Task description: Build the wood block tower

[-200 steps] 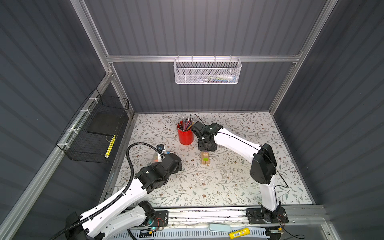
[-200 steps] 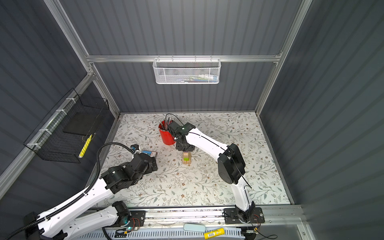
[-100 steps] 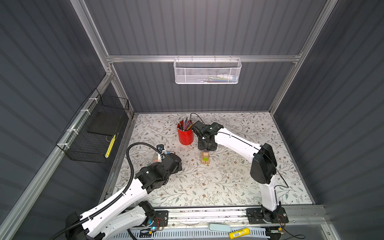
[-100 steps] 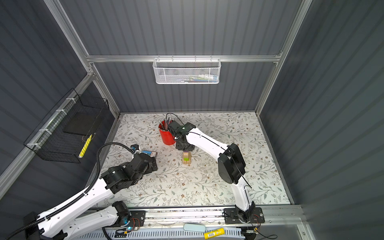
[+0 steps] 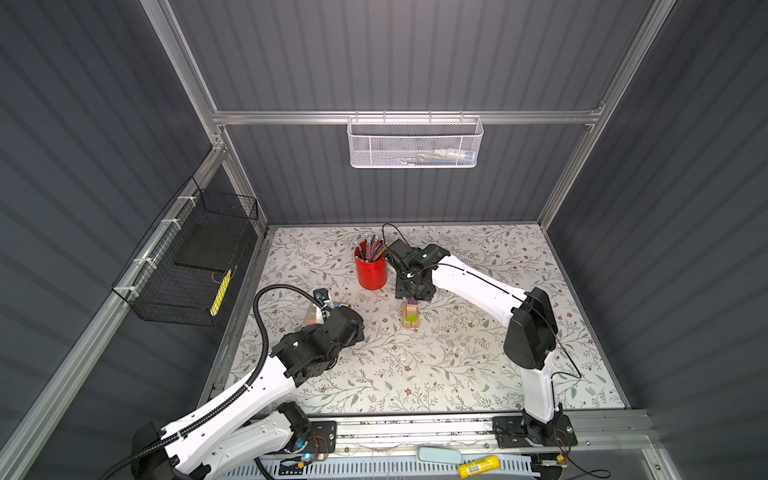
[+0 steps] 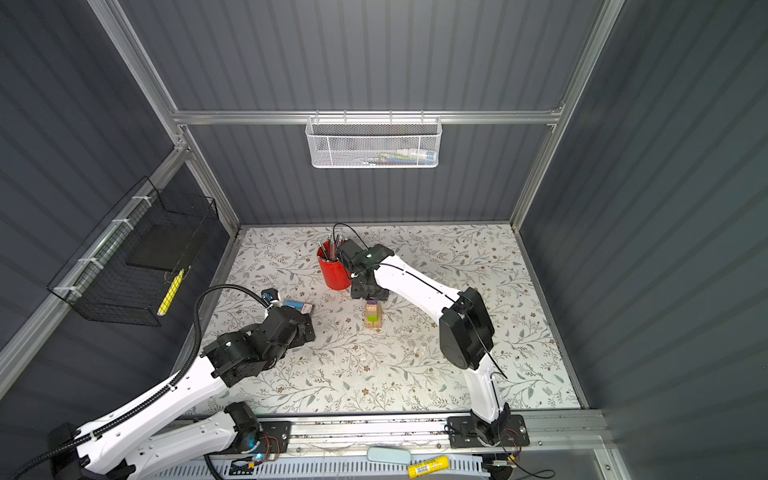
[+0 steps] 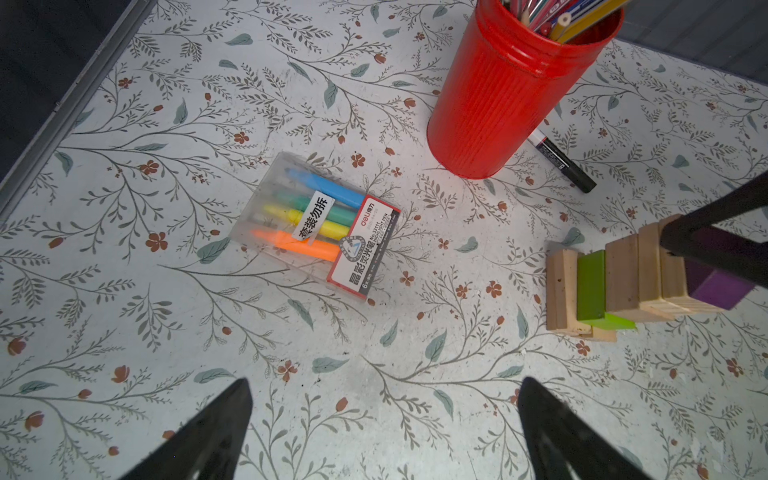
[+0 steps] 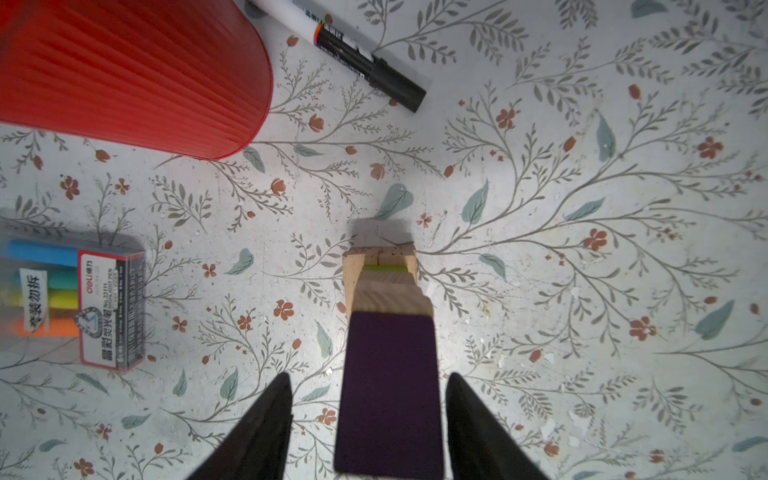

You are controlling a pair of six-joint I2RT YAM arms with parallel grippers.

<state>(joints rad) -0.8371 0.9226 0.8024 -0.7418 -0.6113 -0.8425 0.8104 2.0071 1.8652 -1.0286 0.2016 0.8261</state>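
The tower [image 5: 411, 315] [image 6: 372, 314] stands mid-table: pale wood blocks with a lime green block [image 7: 592, 286] low in the stack and a purple block [image 8: 390, 395] on top. My right gripper [image 8: 369, 376] hangs straight over it, open. Its fingers flank the purple block with a gap of table showing on each side. In both top views the right gripper [image 5: 414, 291] covers most of the purple block [image 6: 372, 302]. My left gripper [image 7: 385, 381] is open and empty, well above bare table left of the tower, also seen in a top view [image 5: 345, 322].
A red pencil cup [image 5: 371, 270] stands just behind and left of the tower, with a black marker [image 8: 357, 54] lying beside it. A clear pack of highlighters [image 7: 320, 224] lies ahead of the left gripper. Wire baskets hang on the left wall [image 5: 195, 257] and back wall [image 5: 413, 141].
My right gripper's jaws have spread apart, letting go of the purple block on top of the tower. Both arms have stayed where they were.
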